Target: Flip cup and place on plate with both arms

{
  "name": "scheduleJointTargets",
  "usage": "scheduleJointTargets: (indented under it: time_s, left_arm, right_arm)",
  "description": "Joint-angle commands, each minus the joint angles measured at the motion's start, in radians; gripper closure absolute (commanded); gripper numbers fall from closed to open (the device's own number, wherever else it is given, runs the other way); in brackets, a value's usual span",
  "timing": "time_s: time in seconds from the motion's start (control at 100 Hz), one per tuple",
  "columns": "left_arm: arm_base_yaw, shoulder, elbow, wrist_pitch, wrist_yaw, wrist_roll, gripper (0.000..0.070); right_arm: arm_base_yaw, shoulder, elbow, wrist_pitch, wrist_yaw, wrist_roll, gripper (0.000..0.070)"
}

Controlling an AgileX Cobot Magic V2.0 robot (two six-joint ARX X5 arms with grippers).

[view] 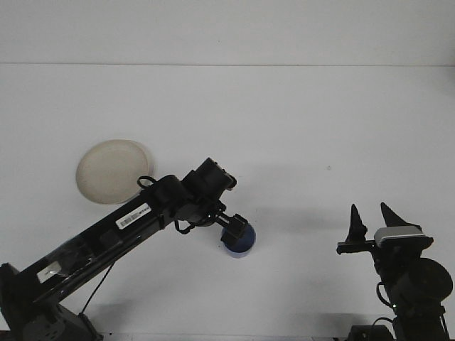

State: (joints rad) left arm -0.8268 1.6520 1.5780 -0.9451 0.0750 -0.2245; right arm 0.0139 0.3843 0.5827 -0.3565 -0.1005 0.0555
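The left gripper (234, 227) reaches out over the white tabletop (298, 128) and hovers above the upper left rim of the blue cup (239, 243). From this view I cannot tell if its fingers are spread or closed. The cup stands just under and to the right of this gripper. The cream plate (110, 171) lies well behind and to the left, partly covered by the arm. The right gripper (370, 219) is far to the right of the cup, its fingers spread apart and pointing up.
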Motion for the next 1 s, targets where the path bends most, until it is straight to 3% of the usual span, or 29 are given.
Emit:
scheduleJointTargets:
  time_s: [0.0,0.42,0.65,0.81,0.99]
  left_arm:
    - [-0.013,0.045,0.023,-0.007,-0.008,0.015,0.012]
    - [-0.012,0.192,0.023,-0.019,-0.008,0.043,0.0133]
    - [-0.012,0.22,0.023,-0.02,-0.008,0.052,0.0357]
    - [-0.015,0.22,0.026,-0.019,-0.008,0.058,0.07]
    - [-0.016,0.219,0.038,-0.023,-0.008,0.06,0.0692]
  right_arm:
    - [0.0,0.002,0.012,0.012,0.003,-0.01,0.0273]
    - [0.0,0.001,0.012,0.012,0.003,-0.01,0.0273]
    - [0.0,0.001,0.012,0.012,0.003,-0.01,0.0273]
    - [0.0,0.001,0.012,0.012,0.003,-0.01,0.0273]
    - [0.0,0.001,0.012,0.012,0.003,-0.011,0.0273]
